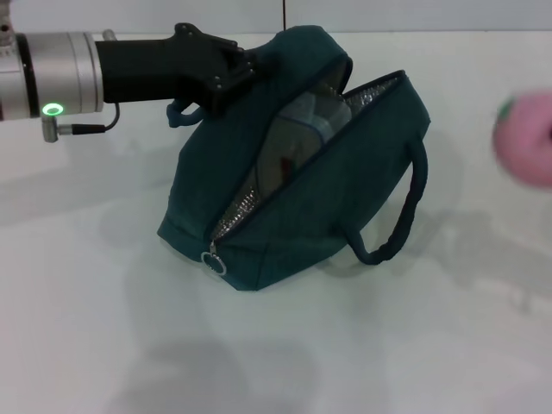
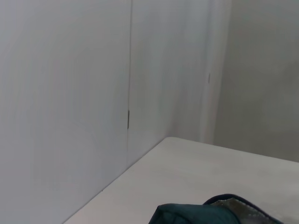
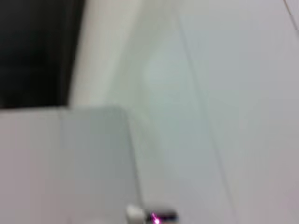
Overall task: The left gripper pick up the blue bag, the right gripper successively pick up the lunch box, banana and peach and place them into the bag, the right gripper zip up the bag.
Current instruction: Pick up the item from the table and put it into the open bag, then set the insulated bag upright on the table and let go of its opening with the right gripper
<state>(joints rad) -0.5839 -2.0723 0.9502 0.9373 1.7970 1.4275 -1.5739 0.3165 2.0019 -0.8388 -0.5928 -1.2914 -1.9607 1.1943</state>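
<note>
Head view: left black angular two-finger tool [image 1: 226,82] clamped on dark teal-blue fabric bag [image 1: 302,172], propped open on white worktop [image 1: 129,328]. Clear lunch box [image 1: 302,138] inside; pink round peach [image 1: 526,138] airborne at right; zipping left. Right tool unseen.

Head camera looks down on the blue bag [image 1: 293,172]; left wrist shares its top edge; right wrist faces walls
</note>
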